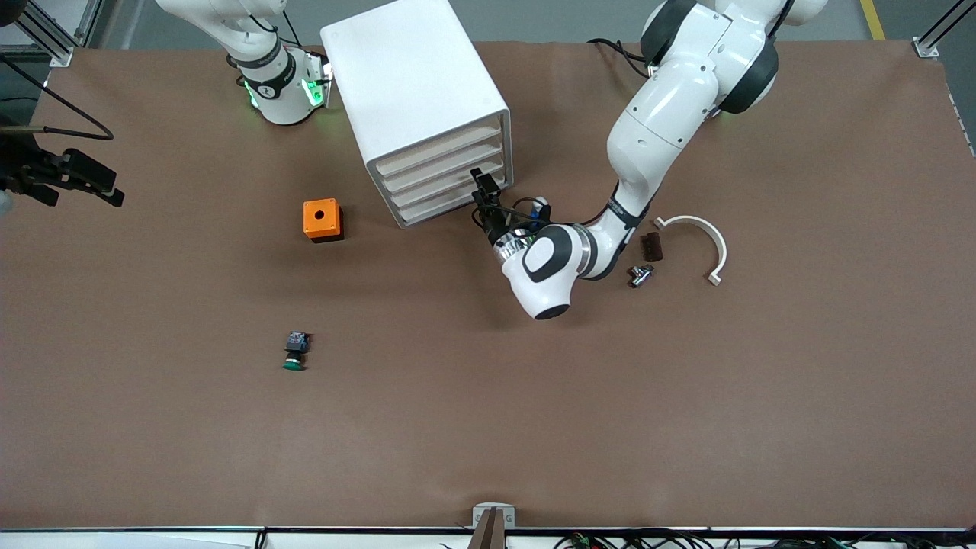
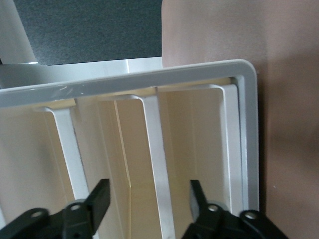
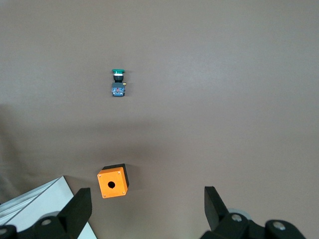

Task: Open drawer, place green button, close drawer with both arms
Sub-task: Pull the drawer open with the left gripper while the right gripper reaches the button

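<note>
the white cabinet (image 1: 423, 99) is the thing to steer by here. the left claw (image 1: 482, 200) sits right at its front, at the corner toward the left arm's end, level with the lower drawers, and in the left wrist view its black fingers (image 2: 99, 195) stand apart with one drawer edge (image 2: 158, 169) running up between them, so it is spread wide and gripping nothing yet. the drawer (image 1: 450, 185) looks shut, flush with the three others. to do this step well, i'd say the claw should ease in until the lip sits properly between the pads, pinch on that single drawer front only, then draw straight out along the cabinet's facing line; a skewed pull might drag the whole light cabinet across the surface (image 1: 686, 396). the button (image 1: 295, 352) lies on its side well away from the cabinet, nearer the front camera, past the orange cube (image 1: 322, 219). the right claw (image 3: 148, 209) waits, fingers wide apart, up over the surface away from the cabinet and the cube.
</note>
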